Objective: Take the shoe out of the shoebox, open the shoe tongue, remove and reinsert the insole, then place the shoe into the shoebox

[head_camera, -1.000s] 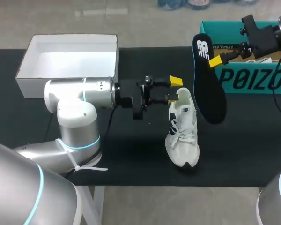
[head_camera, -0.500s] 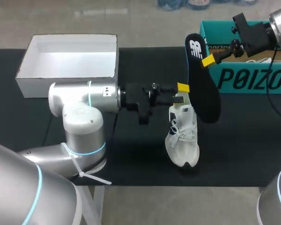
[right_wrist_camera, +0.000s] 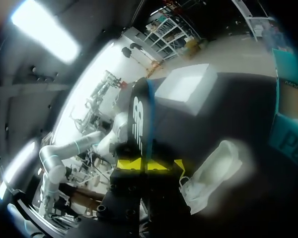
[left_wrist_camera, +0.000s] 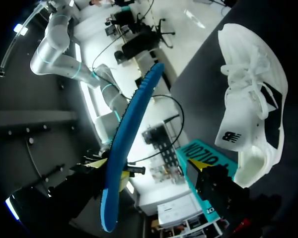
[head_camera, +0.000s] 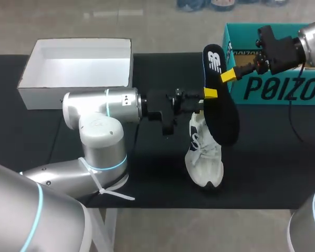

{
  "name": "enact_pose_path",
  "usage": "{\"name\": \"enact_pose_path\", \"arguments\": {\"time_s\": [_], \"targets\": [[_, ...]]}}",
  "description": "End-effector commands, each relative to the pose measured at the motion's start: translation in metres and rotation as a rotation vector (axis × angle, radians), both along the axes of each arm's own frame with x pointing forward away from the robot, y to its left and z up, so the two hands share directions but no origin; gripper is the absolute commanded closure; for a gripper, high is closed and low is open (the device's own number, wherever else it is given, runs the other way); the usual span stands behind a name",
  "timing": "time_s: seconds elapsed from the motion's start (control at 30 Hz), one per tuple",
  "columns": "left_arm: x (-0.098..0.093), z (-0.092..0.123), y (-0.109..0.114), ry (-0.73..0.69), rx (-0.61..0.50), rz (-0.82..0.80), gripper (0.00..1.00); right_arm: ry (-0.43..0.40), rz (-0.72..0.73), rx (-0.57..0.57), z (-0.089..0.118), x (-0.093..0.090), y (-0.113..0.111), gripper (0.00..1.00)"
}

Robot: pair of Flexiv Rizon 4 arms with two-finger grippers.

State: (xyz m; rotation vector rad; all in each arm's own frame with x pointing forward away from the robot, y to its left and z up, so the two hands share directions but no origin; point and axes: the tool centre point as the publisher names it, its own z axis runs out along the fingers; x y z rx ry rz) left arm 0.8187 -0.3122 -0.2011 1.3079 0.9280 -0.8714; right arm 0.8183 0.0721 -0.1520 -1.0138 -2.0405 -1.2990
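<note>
A white shoe (head_camera: 205, 155) lies on the black table, toe towards the front edge; it also shows in the left wrist view (left_wrist_camera: 256, 109) and the right wrist view (right_wrist_camera: 213, 171). Above its heel hangs the dark insole (head_camera: 220, 107), long and upright, with my right gripper (head_camera: 227, 75) shut on its upper part. In the right wrist view the yellow fingertips (right_wrist_camera: 130, 163) clamp the insole (right_wrist_camera: 140, 116) from both sides. My left gripper (head_camera: 206, 101) stands open at the shoe's heel, right beside the insole; one tip is hidden. The insole's blue underside (left_wrist_camera: 131, 144) faces the left wrist camera.
The teal shoebox (head_camera: 273, 89) stands at the back right, under my right arm. A white open box (head_camera: 76, 68) sits at the back left. The black table (head_camera: 147, 173) has free room in front of and beside the shoe.
My right gripper has carried the insole leftward and a little down, over the shoe's heel. My left arm has pushed its gripper rightward up to the shoe and insole.
</note>
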Motion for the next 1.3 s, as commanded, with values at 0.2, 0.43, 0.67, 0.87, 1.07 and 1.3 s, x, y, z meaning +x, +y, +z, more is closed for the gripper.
{"name": "enact_pose_path", "arguments": {"time_s": [0.2, 0.43, 0.67, 0.87, 1.07, 1.3], "targets": [[0.007, 0.0, -0.013, -0.016, 0.009, -0.016, 0.74, -0.003, 0.023, 0.024, -0.001, -0.004, 0.014, 1.0], [0.01, -0.002, -0.01, -0.018, 0.007, -0.02, 1.0, -0.002, 0.023, 0.017, -0.001, 0.0, 0.017, 1.0], [0.013, -0.002, -0.006, -0.014, 0.006, -0.012, 1.0, 0.007, 0.026, 0.012, -0.005, 0.002, 0.02, 1.0], [0.012, -0.001, -0.006, -0.014, -0.002, -0.014, 1.0, 0.014, 0.025, 0.008, -0.006, 0.002, 0.021, 1.0], [0.01, -0.001, -0.004, -0.013, -0.008, -0.016, 1.0, 0.017, 0.017, 0.005, -0.006, -0.001, 0.019, 1.0], [0.009, -0.001, -0.001, -0.015, -0.002, -0.019, 1.0, 0.017, 0.01, -0.008, -0.006, -0.003, 0.018, 1.0]]}}
